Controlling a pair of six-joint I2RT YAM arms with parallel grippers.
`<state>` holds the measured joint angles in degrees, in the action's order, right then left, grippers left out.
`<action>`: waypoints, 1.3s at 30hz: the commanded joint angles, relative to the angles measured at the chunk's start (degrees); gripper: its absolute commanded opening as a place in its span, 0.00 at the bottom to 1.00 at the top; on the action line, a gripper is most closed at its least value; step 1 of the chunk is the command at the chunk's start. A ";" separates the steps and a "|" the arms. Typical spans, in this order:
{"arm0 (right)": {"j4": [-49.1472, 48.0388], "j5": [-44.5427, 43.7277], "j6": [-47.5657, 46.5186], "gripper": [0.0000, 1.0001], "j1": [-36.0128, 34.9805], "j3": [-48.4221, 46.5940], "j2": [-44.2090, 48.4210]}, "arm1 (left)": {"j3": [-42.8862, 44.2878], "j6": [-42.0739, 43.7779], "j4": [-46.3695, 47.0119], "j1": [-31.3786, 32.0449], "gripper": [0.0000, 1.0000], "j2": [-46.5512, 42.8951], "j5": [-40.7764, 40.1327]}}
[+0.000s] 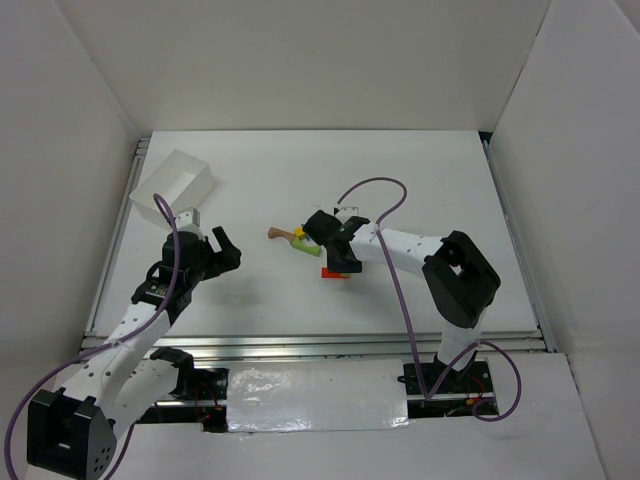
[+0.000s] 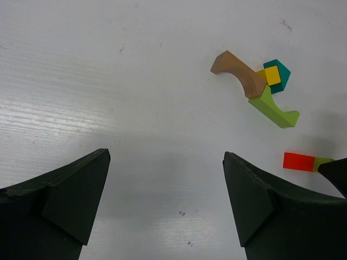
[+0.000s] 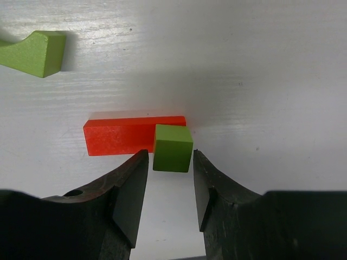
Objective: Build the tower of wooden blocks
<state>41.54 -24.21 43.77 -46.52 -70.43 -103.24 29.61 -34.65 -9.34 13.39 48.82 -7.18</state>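
Note:
The blocks lie loose on the table, with only low stacks standing. A red-orange bar (image 3: 122, 136) lies flat with a small green cube (image 3: 172, 148) on top of its right end. My right gripper (image 3: 169, 157) is open, its jaws on either side of the cube with a thin gap on each side. A green curved block (image 3: 33, 53) lies to the far left. In the left wrist view a tan arch (image 2: 238, 73), a yellow cube (image 2: 272, 76), a teal block (image 2: 282, 67) and the green curved block (image 2: 274, 108) lie clustered. My left gripper (image 2: 166, 157) is open and empty, well short of them.
A white rectangular box (image 1: 175, 185) stands at the back left, behind my left gripper (image 1: 222, 248). White walls enclose the table on three sides. The right arm's purple cable (image 1: 375, 190) loops above the table behind the blocks.

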 commanded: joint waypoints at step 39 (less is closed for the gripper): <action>-2.25 -2.16 -1.05 0.41 -0.41 1.44 4.54 | -0.43 0.90 2.40 0.32 0.99 -0.74 1.12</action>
<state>39.70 -24.64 41.30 -46.52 -69.67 -102.52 29.61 -34.52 -9.30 13.39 48.82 -6.57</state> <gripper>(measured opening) 0.412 0.993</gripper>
